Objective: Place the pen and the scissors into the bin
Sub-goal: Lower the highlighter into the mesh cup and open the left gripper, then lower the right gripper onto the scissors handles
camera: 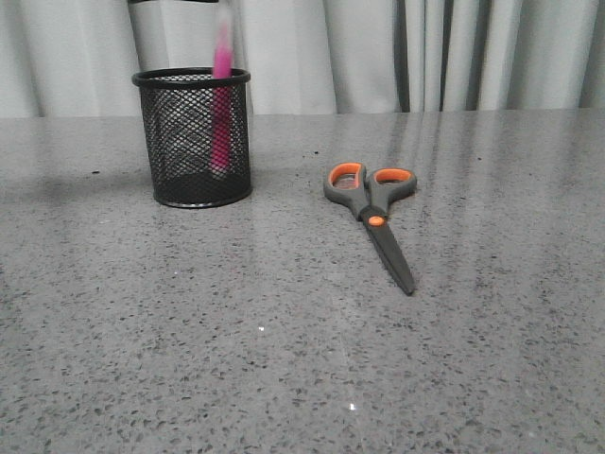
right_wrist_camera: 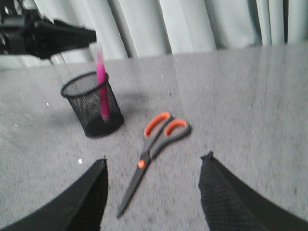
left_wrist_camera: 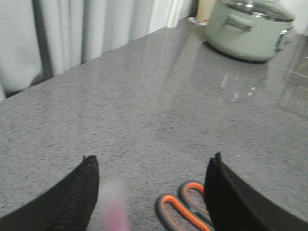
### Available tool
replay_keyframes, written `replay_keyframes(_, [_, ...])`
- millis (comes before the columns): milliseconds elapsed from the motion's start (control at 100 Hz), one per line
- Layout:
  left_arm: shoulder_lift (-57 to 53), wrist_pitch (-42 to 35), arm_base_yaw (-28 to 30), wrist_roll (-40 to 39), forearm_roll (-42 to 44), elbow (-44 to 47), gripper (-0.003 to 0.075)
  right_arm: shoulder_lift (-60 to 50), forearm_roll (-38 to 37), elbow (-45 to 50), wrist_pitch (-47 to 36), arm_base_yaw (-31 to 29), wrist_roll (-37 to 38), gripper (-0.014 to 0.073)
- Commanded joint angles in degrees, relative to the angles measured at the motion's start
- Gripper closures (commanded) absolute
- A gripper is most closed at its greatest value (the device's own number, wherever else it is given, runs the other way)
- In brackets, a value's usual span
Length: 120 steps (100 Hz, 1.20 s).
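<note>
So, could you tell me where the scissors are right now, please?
In the front view the scissors lie flat on the table, right of the bin, handles toward the curtain.

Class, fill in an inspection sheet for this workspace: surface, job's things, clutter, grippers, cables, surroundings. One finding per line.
Surface: grey speckled table, glossy, a few small specks.
Job's things: pen blurred, upright inside the bin, cap above the rim; scissors closed, flat on the table beside the bin, not in it.
Clutter: grey-green lidded pot at the far table edge in the left wrist view.
Grippers: left gripper open above the bin; right gripper open, empty, facing the scissors.
Cables: nothing seen.
Surroundings: pale curtain behind the table.
</note>
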Motion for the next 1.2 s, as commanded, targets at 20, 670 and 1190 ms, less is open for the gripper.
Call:
replay_keyframes(20, [-5.2, 12.1, 2.2, -0.1, -3.4, -1.8, 0.0381, 2.5, 1.1, -7.7, -4.3, 0.1, -3.5, 0.0214])
replay_keyframes(670, [-53.7, 8.0, -0.9, -10.9, 14.5, 0.1, 0.0739, 49.5, -13.0, -49.2, 25.6, 11.3, -4.0, 0.0330])
replay_keyframes(1190, [-76.8, -3.4, -5.6, -15.0, 15.9, 20.5, 0.0739, 76.9, -27.5, -59.5, 35.3, 16.7, 21.7, 0.0151])
